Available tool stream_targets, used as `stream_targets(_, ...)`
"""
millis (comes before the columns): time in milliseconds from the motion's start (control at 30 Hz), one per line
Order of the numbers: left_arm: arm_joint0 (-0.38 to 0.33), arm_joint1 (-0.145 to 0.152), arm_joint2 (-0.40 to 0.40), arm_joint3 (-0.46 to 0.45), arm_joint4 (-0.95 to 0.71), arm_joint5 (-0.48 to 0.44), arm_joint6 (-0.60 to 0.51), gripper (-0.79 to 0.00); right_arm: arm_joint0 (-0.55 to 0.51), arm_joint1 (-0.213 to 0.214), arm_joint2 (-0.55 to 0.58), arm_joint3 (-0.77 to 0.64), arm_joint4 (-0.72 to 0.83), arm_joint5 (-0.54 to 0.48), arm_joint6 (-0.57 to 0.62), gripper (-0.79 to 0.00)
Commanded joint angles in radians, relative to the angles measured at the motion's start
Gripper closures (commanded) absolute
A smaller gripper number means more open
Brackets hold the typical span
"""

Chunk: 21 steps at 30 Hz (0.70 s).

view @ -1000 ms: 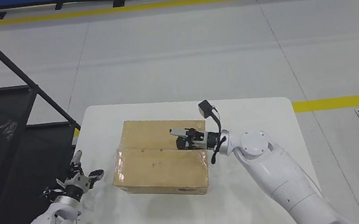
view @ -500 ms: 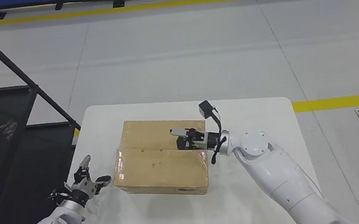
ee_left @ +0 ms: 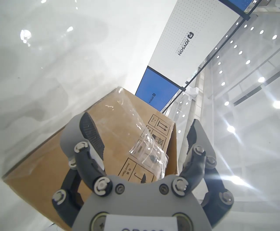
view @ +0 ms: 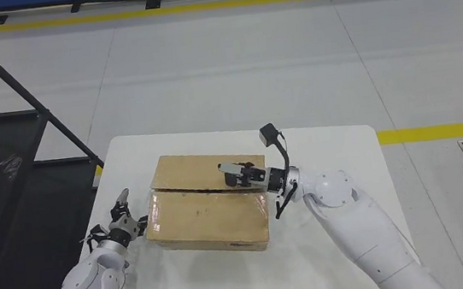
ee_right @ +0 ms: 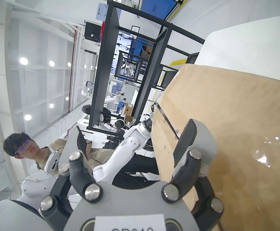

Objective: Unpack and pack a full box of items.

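Observation:
A closed brown cardboard box (view: 209,211) lies in the middle of the white table (view: 326,146). Its far flap (view: 204,172) looks slightly lifted along the centre seam. My right gripper (view: 233,172) hangs over the top of the box at the seam, open. In the right wrist view the right gripper (ee_right: 133,140) has one finger (ee_right: 188,140) against the flap (ee_right: 229,122) at the seam, and the other stands off the box. My left gripper (view: 125,226) is at the box's left end, open. The left gripper (ee_left: 142,133) faces the taped end of the box (ee_left: 122,135).
A black metal frame (view: 11,92) with dark netting stands left of the table. Bare table surface lies to the right of the box and in front of it. The table's left edge (view: 102,189) is close to the left arm.
The left gripper has moved right, up to the box's left end. The right gripper has risen slightly, and the far flap's seam edge has lifted a little.

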Motion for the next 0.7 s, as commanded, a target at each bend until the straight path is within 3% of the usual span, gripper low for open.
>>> stream_targets(0, 0.0, -0.003, 0.0, 0.0, -0.006, -0.014, 0.011, -0.785, -0.014, 0.004, 0.005, -0.035, -0.01, 0.018, 0.005, -0.785)
stream_targets(267, -0.012, -0.012, 0.003, 0.015, -0.027, -0.053, 0.037, -0.785, -0.057, 0.013, 0.018, -0.106, -0.01, 0.09, 0.0, -0.785)
stream_targets(667, -0.029, -0.019, -0.016, 0.018, -0.029, -0.115, 0.056, -0.785, -0.078, 0.01, 0.006, -0.052, 0.017, 0.136, -0.031, -0.785)
